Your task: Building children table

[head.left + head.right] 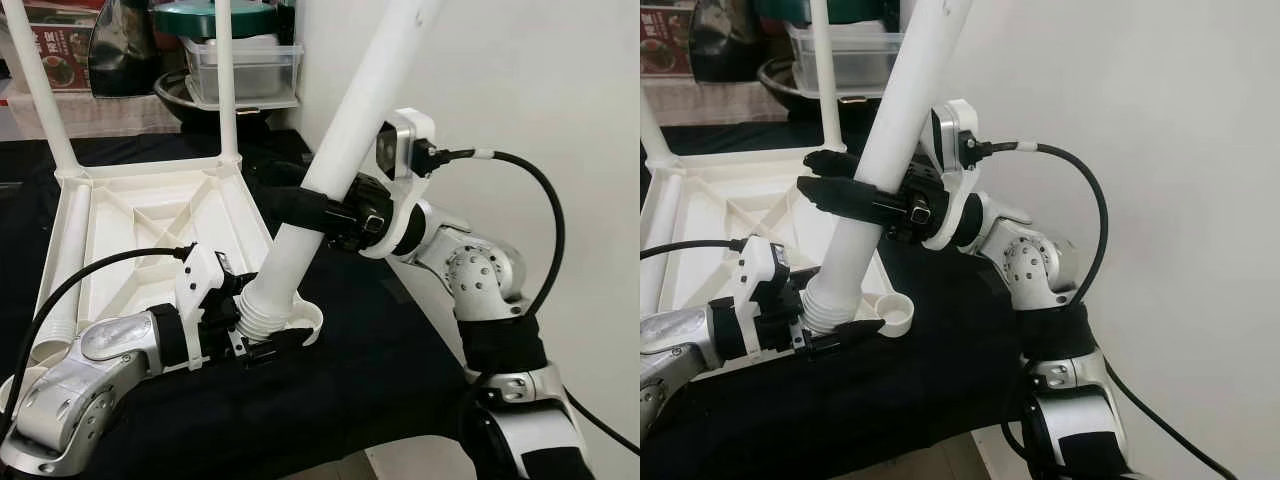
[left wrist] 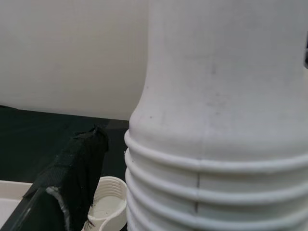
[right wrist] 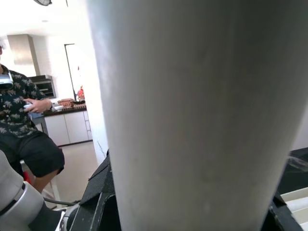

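A white plastic children's table lies upside down on a black cloth. Two white legs stand upright in its far corners. A third white leg leans to the right above the near right corner. My right gripper is shut around the middle of this leg. My left gripper is open around the leg's ribbed threaded end, low down at the table corner. The round corner socket sits uncovered just right of that end. In the left wrist view one taped black finger stands beside the threads.
A clear plastic box, a dark bowl and printed cartons stand behind the table. A white wall closes off the right side. The black cloth's edge runs near my right arm. A person sits far off in a kitchen.
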